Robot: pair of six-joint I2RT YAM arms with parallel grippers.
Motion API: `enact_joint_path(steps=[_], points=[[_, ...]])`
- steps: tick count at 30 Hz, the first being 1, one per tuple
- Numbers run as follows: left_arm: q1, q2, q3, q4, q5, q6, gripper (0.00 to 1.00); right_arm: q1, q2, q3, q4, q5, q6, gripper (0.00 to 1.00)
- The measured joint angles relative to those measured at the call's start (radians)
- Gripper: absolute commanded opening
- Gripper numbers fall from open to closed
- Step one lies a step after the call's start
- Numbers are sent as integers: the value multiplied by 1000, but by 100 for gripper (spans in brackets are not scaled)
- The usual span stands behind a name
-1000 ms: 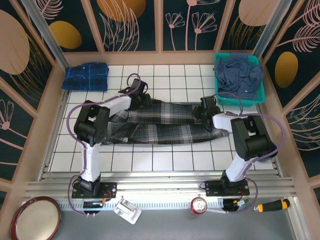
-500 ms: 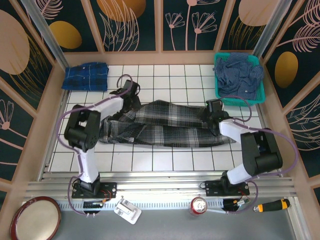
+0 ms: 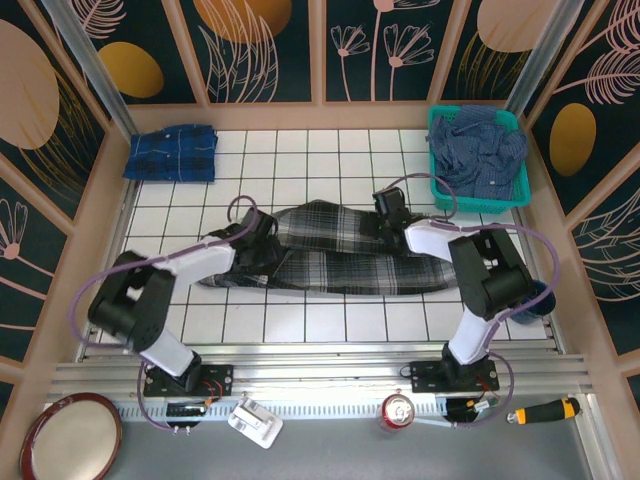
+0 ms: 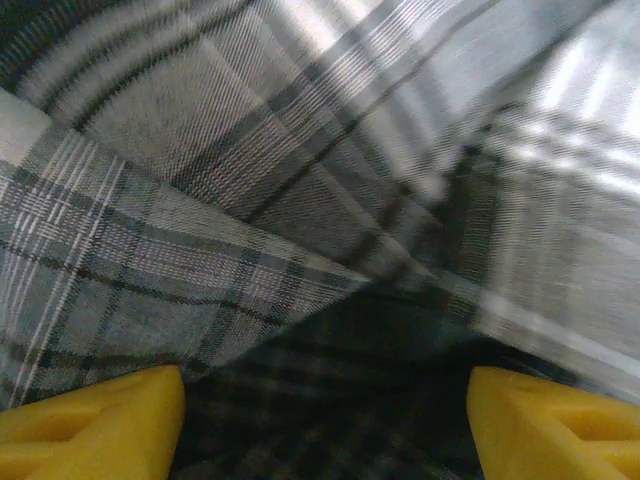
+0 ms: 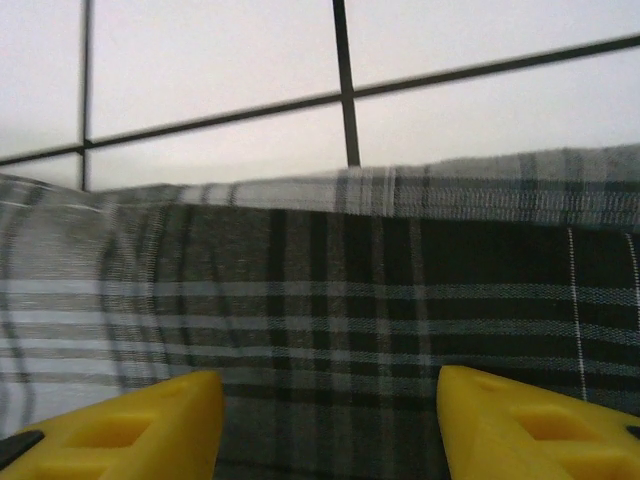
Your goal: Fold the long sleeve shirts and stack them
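Mid-bench (image 3: 330,325), grey plaid shirt (image 3: 330,258) lies as a long strip; blue plaid shirt (image 3: 172,152) sits folded at far-left corner, navy shirt (image 3: 478,148) crumpled in teal basket (image 3: 480,204). Left pincer (image 3: 262,232) over its left end and right pincer (image 3: 388,210) at its far edge are both spread, pinching nothing. Cloth's light, limp, prob. slides on tile, so grab doubled edges near the corners.

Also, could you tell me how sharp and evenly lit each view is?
Top external: sharp, evenly lit, the grey-black-white plaid shirt crisp. Left wrist: cloth smeared and washed out upper right, shadow between the yellow fingertips. Right wrist: slightly soft, white tiled table bright.
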Motion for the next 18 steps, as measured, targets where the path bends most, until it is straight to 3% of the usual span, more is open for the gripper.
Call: enact_joint_path(steps=[9, 13, 18], points=[[120, 343, 413, 7, -37, 71, 73, 3, -61, -48, -138, 19, 21, 64], [147, 600, 814, -61, -44, 147, 72, 63, -126, -103, -215, 23, 69, 64], [148, 885, 1363, -168, 16, 207, 75, 234, -186, -148, -269, 14, 166, 64]])
